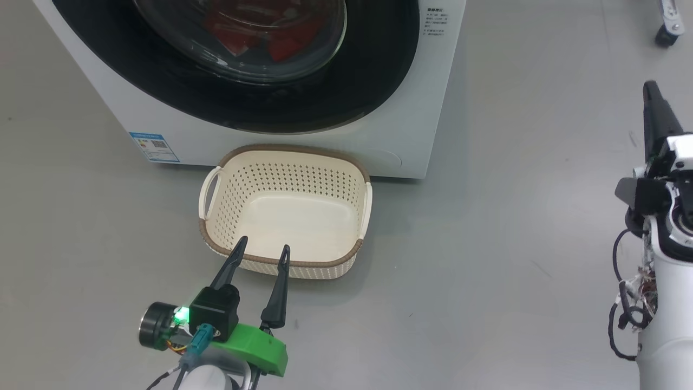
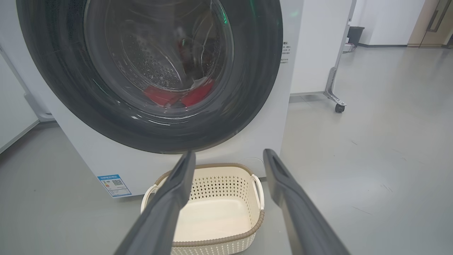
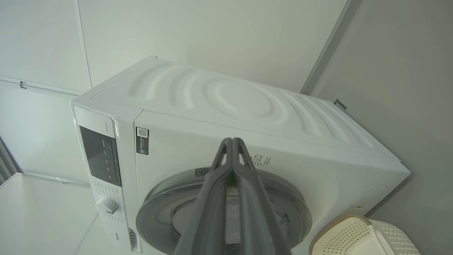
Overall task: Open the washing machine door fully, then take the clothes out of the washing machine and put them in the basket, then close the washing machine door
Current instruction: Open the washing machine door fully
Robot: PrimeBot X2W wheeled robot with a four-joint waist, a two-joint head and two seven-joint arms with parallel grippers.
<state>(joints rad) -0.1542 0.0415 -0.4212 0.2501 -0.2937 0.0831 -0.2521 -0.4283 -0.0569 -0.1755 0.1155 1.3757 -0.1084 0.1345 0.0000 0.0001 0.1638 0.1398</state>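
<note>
The white washing machine (image 1: pixel 411 97) stands ahead with its black-rimmed round door (image 1: pixel 373 81) closed flat against the front. Red clothes (image 1: pixel 254 32) show through the glass bowl, lying low in the drum (image 2: pixel 155 67). On the floor just before the machine sits the cream basket (image 1: pixel 287 157), with nothing in it. My left gripper (image 1: pixel 262 249) is open, its tips over the basket's near rim. At the right edge my right gripper (image 1: pixel 649 89) is shut with nothing held, well clear of the machine. The right wrist view looks at the machine (image 3: pixel 247 106) and door (image 3: pixel 159 205) from the side.
Grey floor (image 1: pixel 514 216) spreads to the right of the machine. A caster on a metal frame leg (image 2: pixel 339 106) stands behind the machine's right side. A blue sticker (image 1: pixel 154 146) marks the machine's lower left corner. White wall panels rise behind.
</note>
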